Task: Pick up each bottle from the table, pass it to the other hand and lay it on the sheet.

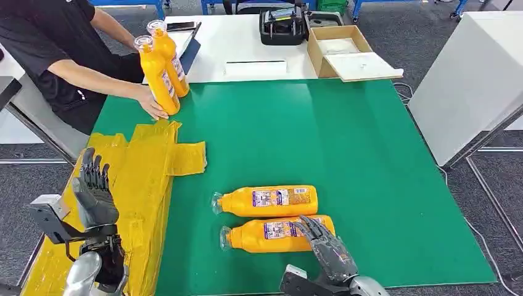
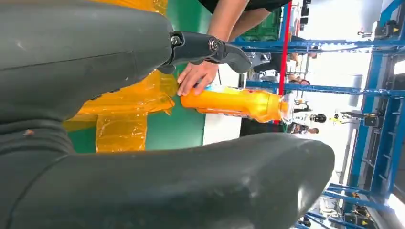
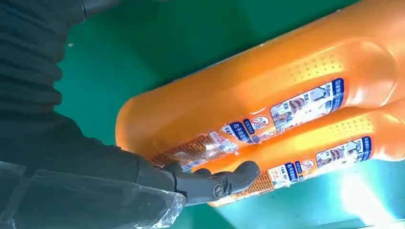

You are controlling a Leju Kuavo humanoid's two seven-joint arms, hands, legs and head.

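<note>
— Since the right hand point(image 1: 325, 246) is only draped over the base end of the near bottle point(image 1: 277, 235), fingers spread and not wrapped round it, I'd say it holds nothing yet. One push and that bottle rolls.

— Rolls where?

— Into the far bottle point(image 1: 266, 201), lying just beside it on the green mat point(image 1: 345, 142), both on their sides, caps pointing towards the yellow sheet point(image 1: 142, 179). The right wrist view shows the two almost touching, so fingers closing on one could catch the other.

— And the left hand point(image 1: 94, 188)?

— Raised over the sheet, fingers up and apart, empty. The handover worries me too: smooth plastic, and a grip so near one end could let the bottle tip or slide out.

— Anything else?

— The person's hand point(image 1: 152, 106) rests at the foot of two upright bottles point(image 1: 161, 73) at the far corner, close to the sheet's edge. An arm swinging over there might meet that hand.
</note>
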